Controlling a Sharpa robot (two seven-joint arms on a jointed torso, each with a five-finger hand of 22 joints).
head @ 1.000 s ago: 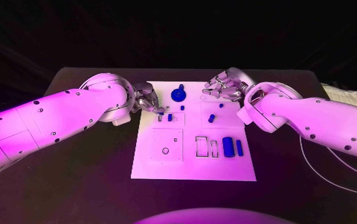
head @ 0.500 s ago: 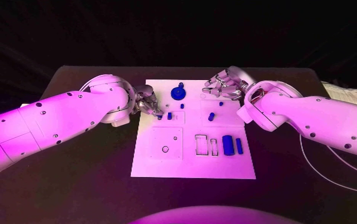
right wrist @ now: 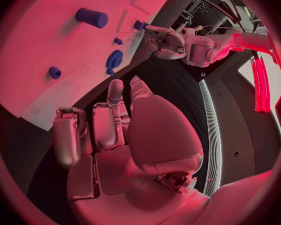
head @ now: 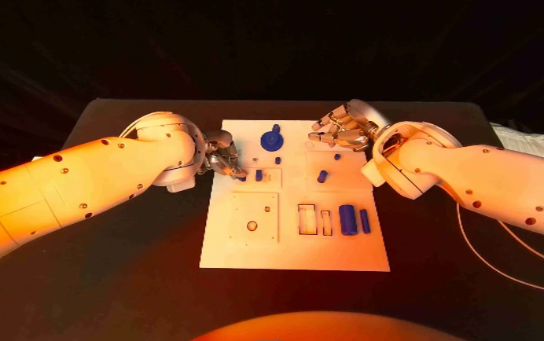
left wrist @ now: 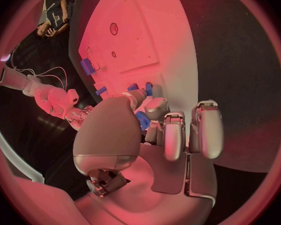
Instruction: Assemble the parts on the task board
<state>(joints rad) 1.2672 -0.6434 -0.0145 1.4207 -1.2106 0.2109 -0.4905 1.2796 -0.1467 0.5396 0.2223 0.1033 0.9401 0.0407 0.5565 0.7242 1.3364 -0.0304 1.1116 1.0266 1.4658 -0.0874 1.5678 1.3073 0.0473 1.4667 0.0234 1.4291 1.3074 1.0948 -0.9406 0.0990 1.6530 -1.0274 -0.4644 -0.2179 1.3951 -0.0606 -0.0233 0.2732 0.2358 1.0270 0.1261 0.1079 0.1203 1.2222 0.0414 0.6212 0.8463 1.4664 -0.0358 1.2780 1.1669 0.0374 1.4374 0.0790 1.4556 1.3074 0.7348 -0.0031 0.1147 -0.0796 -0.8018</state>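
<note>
White task board (head: 297, 251) flat in the middle of the black table (head: 113, 278), long side running away from the robot. At the far end, a round blue knob-like part (head: 272, 141) standing upright; just nearer, a small blue dot of a part (head: 277, 160), a short blue peg (head: 259, 175) by the left edge, and a tilted blue cylinder (head: 322, 176) toward the right. Nearer still, on the right half, empty rectangular slots (head: 308, 220) beside a wide blue block (head: 347, 220) and a narrow blue bar (head: 364, 219) lying side by side; on the left half, a square recessed panel (head: 254, 218) with a small oval hole. Left hand (head: 226, 158) at the board's left edge near the far end, fingers curled toward the short blue peg; in the left wrist view a small blue piece (left wrist: 142, 120) apparently pinched between thumb and fingertips (left wrist: 158, 106), though mostly hidden by the thumb, so grip not certain. Right hand (head: 343, 131) at the board's far right corner, fingers (right wrist: 113, 116) curled loosely over the edge, nothing visible in them, hovering well above the board surface.
</note>
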